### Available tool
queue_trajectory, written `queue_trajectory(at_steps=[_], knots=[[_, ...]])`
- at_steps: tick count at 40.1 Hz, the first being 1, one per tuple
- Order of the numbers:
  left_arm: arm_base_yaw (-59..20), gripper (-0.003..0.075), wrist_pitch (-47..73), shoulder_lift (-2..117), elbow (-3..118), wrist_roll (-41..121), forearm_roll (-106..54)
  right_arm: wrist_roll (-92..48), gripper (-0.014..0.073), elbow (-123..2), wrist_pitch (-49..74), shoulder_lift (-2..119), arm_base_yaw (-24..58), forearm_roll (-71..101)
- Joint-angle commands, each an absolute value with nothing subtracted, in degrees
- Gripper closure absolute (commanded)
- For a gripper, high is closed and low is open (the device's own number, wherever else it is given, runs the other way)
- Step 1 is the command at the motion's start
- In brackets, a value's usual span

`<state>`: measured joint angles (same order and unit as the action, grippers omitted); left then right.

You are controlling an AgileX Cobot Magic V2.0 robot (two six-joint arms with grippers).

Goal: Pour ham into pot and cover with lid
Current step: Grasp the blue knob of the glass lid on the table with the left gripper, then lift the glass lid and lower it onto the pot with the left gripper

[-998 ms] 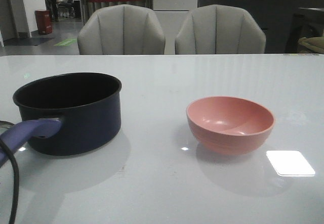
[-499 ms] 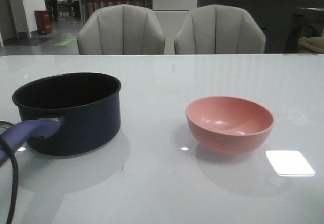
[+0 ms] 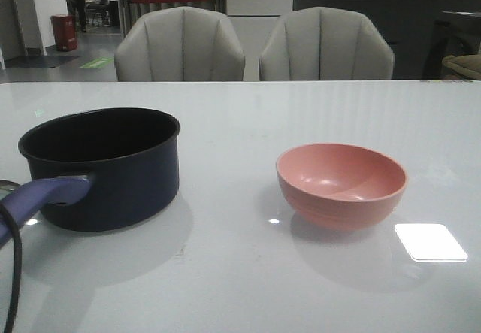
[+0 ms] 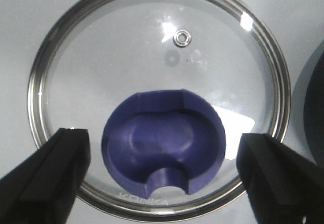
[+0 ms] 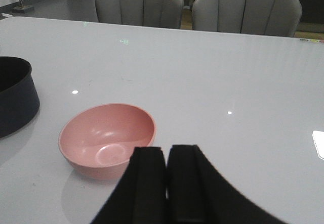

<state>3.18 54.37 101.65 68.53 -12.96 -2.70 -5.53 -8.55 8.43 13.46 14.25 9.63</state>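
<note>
Front view: pot [image 3: 101,166] uncovered on counter [image 3: 240,273]; pink bowl [image 3: 342,184] looks empty, no ham seen.
Left wrist view: left claw [image 4: 162,176] released, straddling lid [image 4: 159,100] lying on counter; off-centre closure may slip off blue knob [image 4: 164,143].
Right wrist view: right claw [image 5: 166,183] clenched, empty, near bowl.

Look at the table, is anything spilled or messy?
Nothing is spilled or broken. The pot and pink bowl stand upright, and the lid lies flat beside the pot. One odd thing: the bowl looks empty, with no ham slices showing inside.
</note>
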Motion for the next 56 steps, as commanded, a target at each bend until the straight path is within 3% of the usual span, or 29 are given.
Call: queue_trajectory(at_steps=[1,20,23,31,34,56], knots=[[3.3,0.0117,53.8,100.1,70.1,-12.8,-3.4,-6.1,0.0445,-10.2,4.1,14.0,14.2,10.0],[3.3,0.0121,54.2,102.8,70.1,-12.8,-3.8,-6.1,0.0445,-10.2,4.1,14.0,14.2,10.0],[3.3,0.0167,54.1,102.8,70.1,-12.8,-3.8,-6.1,0.0445,-10.2,4.1,14.0,14.2,10.0],[3.3,0.0374,53.8,102.8,70.1,-12.8,-3.8,-6.1,0.0445,-10.2,4.1,14.0,14.2,10.0],[3.3,0.0411,53.8,102.8,70.1,-12.8,-3.8,-6.1,0.0445,-10.2,4.1,14.0,14.2,10.0],[3.3,0.0410,57.7,99.1,77.0,-11.9,-1.9,-6.1,0.0445,-10.2,4.1,14.0,14.2,10.0]])
